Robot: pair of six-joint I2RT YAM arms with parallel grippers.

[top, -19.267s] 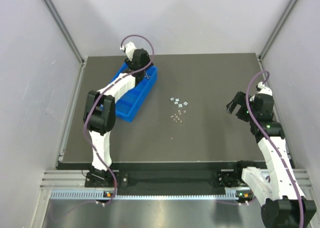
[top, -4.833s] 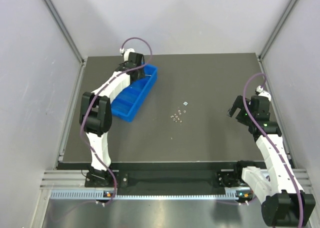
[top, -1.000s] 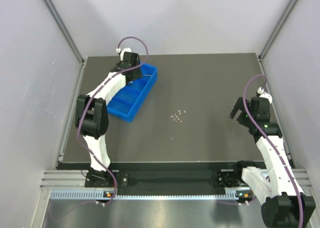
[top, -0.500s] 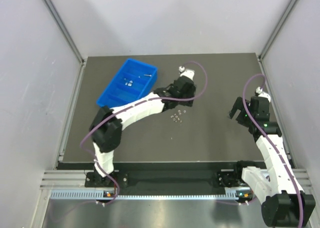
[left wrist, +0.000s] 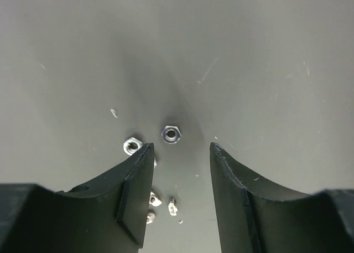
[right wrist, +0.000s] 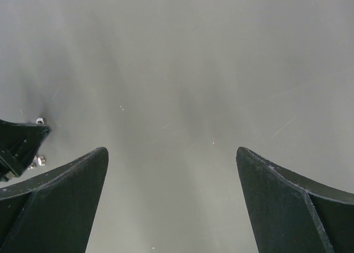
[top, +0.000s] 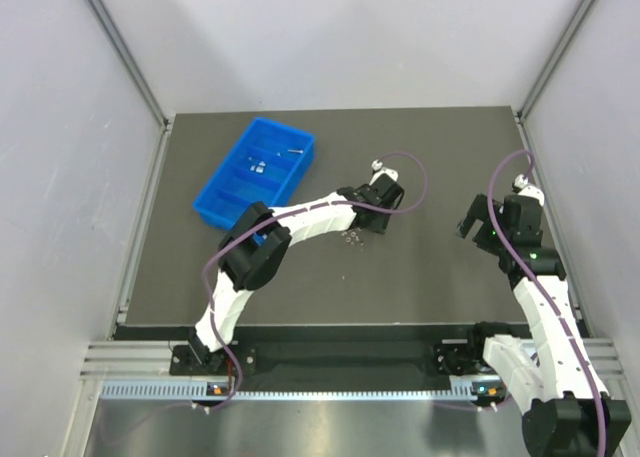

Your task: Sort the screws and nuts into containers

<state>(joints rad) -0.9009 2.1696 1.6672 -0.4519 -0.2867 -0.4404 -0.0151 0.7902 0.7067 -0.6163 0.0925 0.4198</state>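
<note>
Fingers of the right gripper (right wrist: 171, 153) hang wide, empty, by the desk's (top: 420, 277) right edge, while mid-desk the left gripper (left wrist: 181, 148), just back from the far-left bright blue compartmented plastic tray (top: 222, 190), narrows half-spread fingers toward a tiny silver hexagonal nut (left wrist: 171, 134), seemingly starting another pick.

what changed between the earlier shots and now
The left claw swung from over the blue tray to the right, to the loose pile, and now hangs open over a nut. The pile has shrunk: its far group is gone, and a few pieces lie in the tray. The right claw stayed open, in about the same place.
</note>
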